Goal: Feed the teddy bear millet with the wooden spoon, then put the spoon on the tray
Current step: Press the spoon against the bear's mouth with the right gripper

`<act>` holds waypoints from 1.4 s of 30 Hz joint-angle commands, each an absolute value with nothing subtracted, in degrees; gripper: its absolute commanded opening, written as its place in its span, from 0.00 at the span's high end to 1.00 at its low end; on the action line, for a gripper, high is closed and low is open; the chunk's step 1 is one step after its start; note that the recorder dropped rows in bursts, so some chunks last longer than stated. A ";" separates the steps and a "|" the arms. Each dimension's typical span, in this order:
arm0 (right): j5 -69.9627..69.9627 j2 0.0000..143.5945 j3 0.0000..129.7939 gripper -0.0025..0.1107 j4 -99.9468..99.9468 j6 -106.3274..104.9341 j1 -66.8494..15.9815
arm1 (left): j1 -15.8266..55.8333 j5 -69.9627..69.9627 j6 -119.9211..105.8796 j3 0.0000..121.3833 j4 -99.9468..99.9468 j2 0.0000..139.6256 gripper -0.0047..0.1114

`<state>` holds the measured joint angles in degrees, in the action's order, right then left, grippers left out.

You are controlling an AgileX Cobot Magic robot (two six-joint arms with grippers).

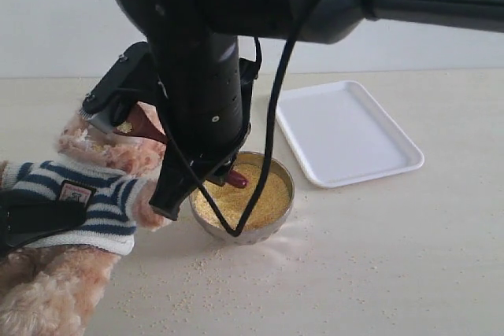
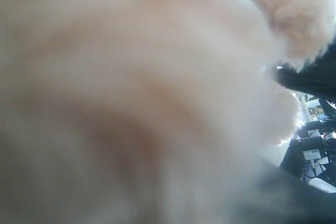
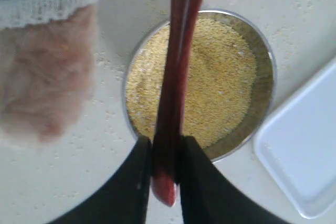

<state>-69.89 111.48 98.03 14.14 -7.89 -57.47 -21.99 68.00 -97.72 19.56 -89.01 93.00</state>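
Observation:
The teddy bear (image 1: 94, 194), in its striped shirt, leans at the left, and its fur (image 2: 131, 77) fills the left wrist view. My left gripper (image 1: 31, 222) is clamped across its body. My right gripper (image 1: 220, 169) (image 3: 165, 145) reaches over from the right, shut on the handle of the wooden spoon (image 1: 146, 123) (image 3: 176, 66). The spoon's bowl carries a few grains and sits at the bear's face. Below the handle is the metal bowl (image 1: 287, 186) (image 3: 265, 77) of millet (image 1: 260, 198) (image 3: 220, 87). The white tray (image 1: 346, 131) (image 3: 304, 161) lies right of the bowl.
Loose millet grains (image 1: 205, 273) are scattered over the table in front of the bowl and the bear. The right arm's thick black body and its cable hang over the bowl and hide part of the bear's head.

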 commanded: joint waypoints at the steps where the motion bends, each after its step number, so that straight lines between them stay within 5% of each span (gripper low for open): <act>1: -69.96 111.83 98.44 0.97 21.77 -6.50 -59.42 | -22.14 69.96 -98.12 20.04 -89.53 92.95 0.92; 22: -69.96 115.60 98.44 0.97 43.67 2.50 -67.94 | -22.14 69.96 -98.12 20.04 -89.53 92.95 0.92; 42: -69.96 109.58 92.02 0.97 43.23 9.05 -67.84 | -22.14 69.96 -98.12 20.04 -89.53 92.95 0.92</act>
<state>-69.67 112.52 92.62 44.05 7.60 -68.02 -21.99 68.00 -97.72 19.56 -89.01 93.00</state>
